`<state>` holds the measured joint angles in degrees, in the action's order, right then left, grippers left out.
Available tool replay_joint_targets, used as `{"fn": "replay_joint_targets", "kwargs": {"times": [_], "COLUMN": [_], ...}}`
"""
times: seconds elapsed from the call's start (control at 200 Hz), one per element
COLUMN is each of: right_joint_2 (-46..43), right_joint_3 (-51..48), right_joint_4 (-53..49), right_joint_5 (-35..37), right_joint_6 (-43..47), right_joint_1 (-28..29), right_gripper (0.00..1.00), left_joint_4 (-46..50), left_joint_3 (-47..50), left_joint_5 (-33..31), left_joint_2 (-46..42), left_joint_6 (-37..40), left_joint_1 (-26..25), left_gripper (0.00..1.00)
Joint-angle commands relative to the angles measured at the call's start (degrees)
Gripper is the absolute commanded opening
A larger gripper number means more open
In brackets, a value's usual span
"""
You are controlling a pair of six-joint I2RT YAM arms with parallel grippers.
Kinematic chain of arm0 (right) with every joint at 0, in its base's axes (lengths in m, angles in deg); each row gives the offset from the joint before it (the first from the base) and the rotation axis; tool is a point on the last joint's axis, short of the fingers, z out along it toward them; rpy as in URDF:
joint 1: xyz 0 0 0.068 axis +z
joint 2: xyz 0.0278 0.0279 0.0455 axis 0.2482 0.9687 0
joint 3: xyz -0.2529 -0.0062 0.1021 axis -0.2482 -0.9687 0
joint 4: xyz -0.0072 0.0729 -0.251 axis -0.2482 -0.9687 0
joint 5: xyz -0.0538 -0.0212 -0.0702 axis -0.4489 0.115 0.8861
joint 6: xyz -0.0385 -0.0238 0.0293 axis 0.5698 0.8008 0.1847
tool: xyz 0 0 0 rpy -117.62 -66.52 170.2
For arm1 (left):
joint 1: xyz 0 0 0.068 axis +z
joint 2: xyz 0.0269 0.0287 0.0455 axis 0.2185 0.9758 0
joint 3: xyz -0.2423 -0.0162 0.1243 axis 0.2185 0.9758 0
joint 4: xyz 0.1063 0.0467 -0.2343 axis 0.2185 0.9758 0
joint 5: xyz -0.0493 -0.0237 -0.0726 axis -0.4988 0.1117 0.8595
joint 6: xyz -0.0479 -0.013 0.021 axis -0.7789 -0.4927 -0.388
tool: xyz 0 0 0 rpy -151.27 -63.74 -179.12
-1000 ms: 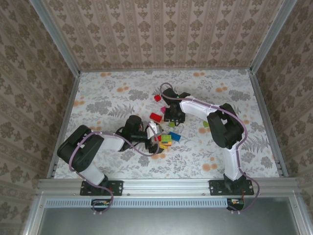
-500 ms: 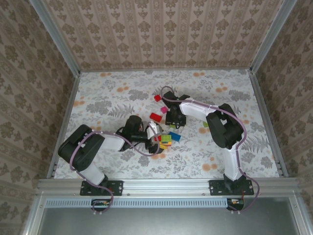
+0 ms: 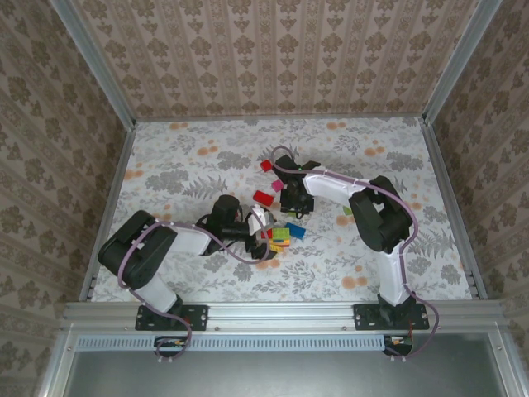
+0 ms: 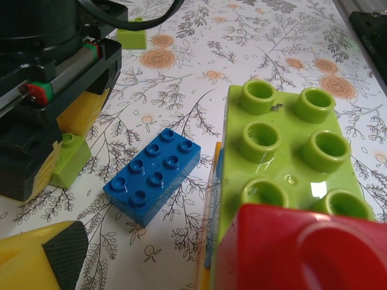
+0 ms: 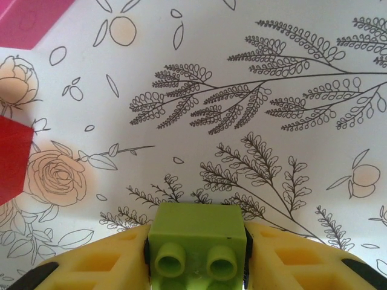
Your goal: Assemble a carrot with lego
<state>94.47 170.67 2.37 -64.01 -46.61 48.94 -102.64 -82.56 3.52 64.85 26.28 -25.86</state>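
Now your right hand (image 5: 196, 257) grips the small lime brick (image 5: 196, 229) low on the bench (image 5: 272, 72), while the lime-and-red stack (image 4: 284, 145) it likely joins lies nearer the arm bases, past the blue brick (image 4: 151, 172), right beside your wide-open left hand (image 3: 263, 225).

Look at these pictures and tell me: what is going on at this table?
Loose lego bricks lie on a flowered table. The right gripper grips a small green brick between its yellow fingers. The left gripper stands open next to a stack, a larger green brick with a red one on top. A blue brick lies flat nearby.
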Motion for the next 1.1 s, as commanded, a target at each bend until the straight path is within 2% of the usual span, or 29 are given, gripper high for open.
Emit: {"fn": "replay_joint_targets", "kwargs": {"times": [0.0, 0.115, 0.28, 0.685, 0.87, 1.095], "right_joint_2": [-2.62, -2.80, -2.90, -3.38, -7.21, -14.18], "right_joint_3": [-0.99, -1.25, -1.42, -1.18, -2.38, -4.32], "right_joint_4": [-0.46, -0.25, -0.14, -1.07, -3.02, -7.36], "right_joint_5": [-0.43, -0.48, -0.79, -0.77, 0.62, 1.67], "right_joint_6": [-0.48, -0.64, -0.50, 0.71, 2.24, 4.36], "right_joint_1": [0.55, 0.68, 0.79, 0.94, 0.94, 1.03], "right_gripper": [0.44, 0.48, 0.49, 0.35, 0.31, 0.31], "left_joint_4": [0.33, 0.30, 0.37, 0.39, 0.22, -0.35], "left_joint_3": [-1.17, -1.13, -1.13, -1.13, -1.20, -1.22], "left_joint_5": [1.68, 1.72, 1.75, 1.68, 1.62, 3.00], "left_joint_2": [0.31, 0.36, 0.32, 0.22, 0.15, -0.47], "left_joint_6": [-0.59, -0.62, -0.66, -0.70, -0.44, -1.05], "left_joint_1": [0.43, 0.51, 0.48, 0.49, 0.64, 1.61], "left_gripper": [1.00, 1.00, 1.00, 1.00, 1.00, 1.00]}}
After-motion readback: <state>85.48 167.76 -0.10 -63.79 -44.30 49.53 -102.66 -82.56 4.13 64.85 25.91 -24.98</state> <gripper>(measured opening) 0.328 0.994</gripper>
